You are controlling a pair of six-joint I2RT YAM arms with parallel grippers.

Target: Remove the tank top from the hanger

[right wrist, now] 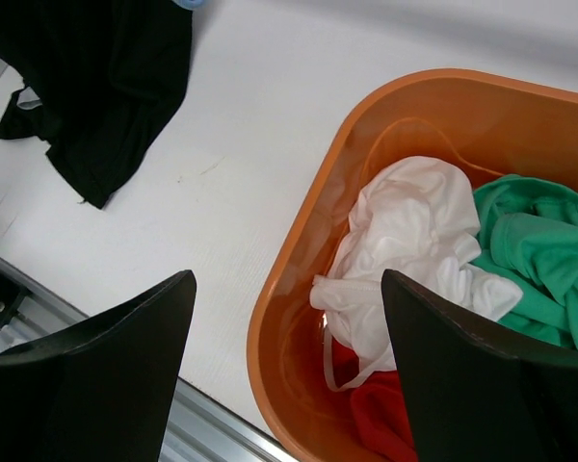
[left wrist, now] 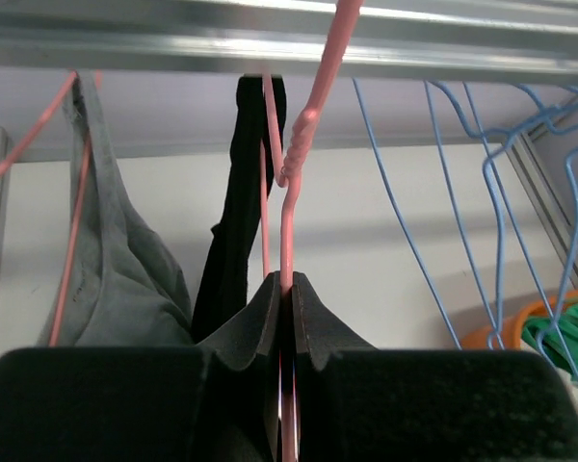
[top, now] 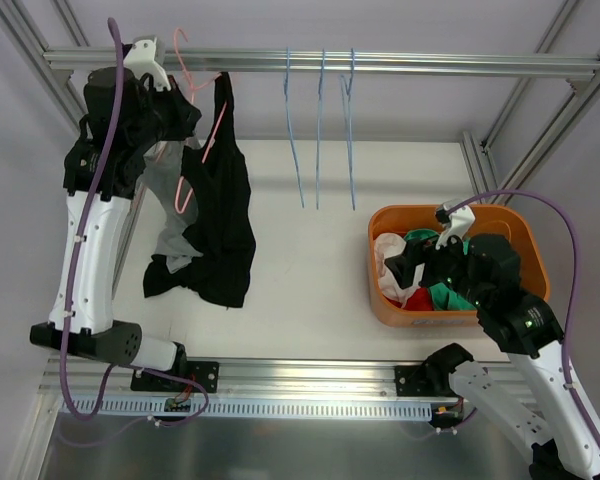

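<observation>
A black tank top (top: 225, 220) hangs from a pink hanger (top: 220, 118) lifted off the rail (top: 400, 63) at the back left, its lower part pooled on the table. In the left wrist view its strap (left wrist: 246, 183) runs beside the pink hanger wire (left wrist: 299, 144). My left gripper (top: 165, 85) is up at the rail, and its jaws (left wrist: 287, 289) are shut on that hanger wire below the twisted neck. My right gripper (top: 408, 265) is open and empty over the orange basket's left rim (right wrist: 287, 279).
A grey garment (left wrist: 125, 279) hangs on a second pink hanger (left wrist: 72, 241) just left of the black top. Three blue wire hangers (top: 320, 130) hang mid-rail. The orange basket (top: 525, 235) at right holds white, green and red clothes (right wrist: 414, 231).
</observation>
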